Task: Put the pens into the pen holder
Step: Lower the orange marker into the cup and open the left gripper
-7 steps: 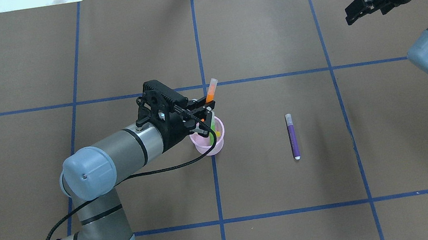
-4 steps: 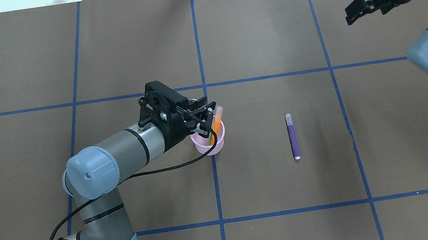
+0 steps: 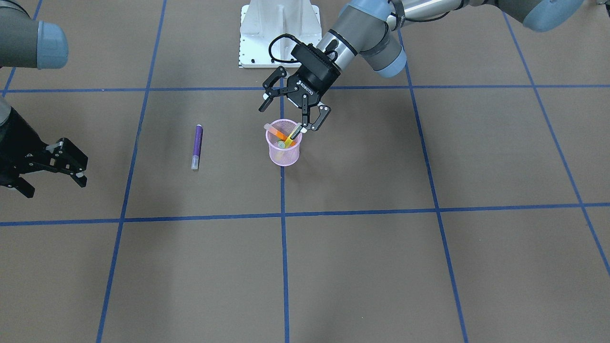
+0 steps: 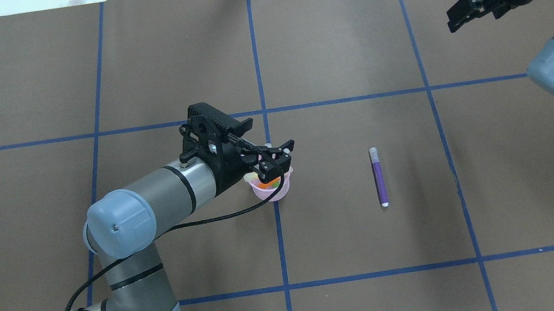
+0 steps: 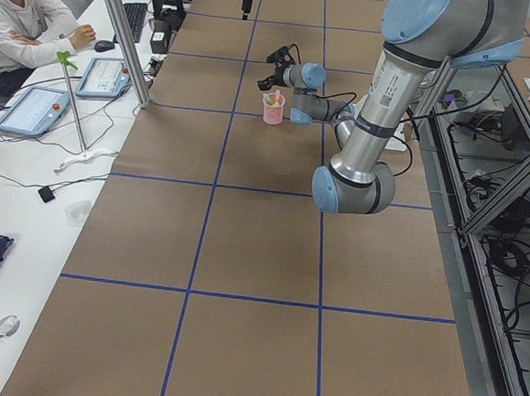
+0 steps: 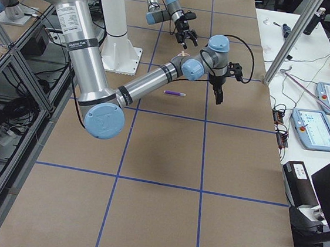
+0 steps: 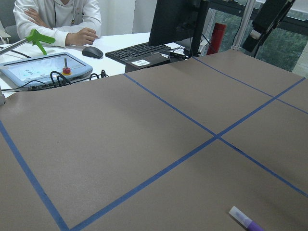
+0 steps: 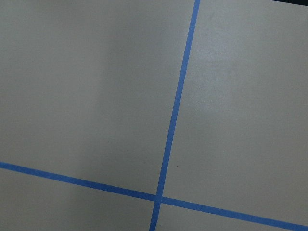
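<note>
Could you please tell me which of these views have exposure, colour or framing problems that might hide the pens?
Right wrist view: the brown paper table cover looks washed out to pale grey. Left wrist view: sharp, but the purple pen with whitish cap is cropped by the bottom edge. Overhead view: evenly lit.

Robot lab: taped table (image 4: 336, 33), teach pendants (image 6: 315, 128)
</note>
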{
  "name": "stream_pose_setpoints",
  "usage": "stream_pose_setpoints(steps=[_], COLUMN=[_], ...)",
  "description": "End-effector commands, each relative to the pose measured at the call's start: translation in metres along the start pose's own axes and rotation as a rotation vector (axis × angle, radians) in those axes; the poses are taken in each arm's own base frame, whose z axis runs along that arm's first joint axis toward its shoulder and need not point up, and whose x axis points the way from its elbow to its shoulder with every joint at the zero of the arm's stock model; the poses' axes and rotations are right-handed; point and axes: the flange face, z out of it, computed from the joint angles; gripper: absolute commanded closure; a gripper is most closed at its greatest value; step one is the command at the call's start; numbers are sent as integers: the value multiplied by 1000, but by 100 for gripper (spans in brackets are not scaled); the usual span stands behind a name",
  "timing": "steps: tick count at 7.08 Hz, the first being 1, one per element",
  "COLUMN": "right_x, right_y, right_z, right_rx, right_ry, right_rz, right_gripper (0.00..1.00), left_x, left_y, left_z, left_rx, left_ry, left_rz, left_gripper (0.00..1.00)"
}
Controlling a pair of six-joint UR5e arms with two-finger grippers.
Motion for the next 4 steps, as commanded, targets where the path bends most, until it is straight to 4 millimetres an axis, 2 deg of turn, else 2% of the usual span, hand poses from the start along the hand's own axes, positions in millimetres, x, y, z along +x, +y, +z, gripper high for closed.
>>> stream_pose_setpoints(steps=[1, 2, 3, 4], right_x=[-6, -21, -33, -55], right_y=[0, 3, 7, 16], right_z=[-1, 1, 5, 9], right_rx=[2, -2, -10, -2], right_ry=[-6, -20, -28, -27], right_rz=[17, 36, 49, 58], right_gripper=[0, 0, 0, 0], left_x=[3, -6, -26, -50], left_y=[-11, -21, -33, -40], left_z=[-10, -11, -17, -20], left_rx=[-53, -211, -358, -481], left_ry=[-17, -103, -170, -208], left_rz=[-57, -36, -40, -70], left_gripper=[0, 0, 0, 0])
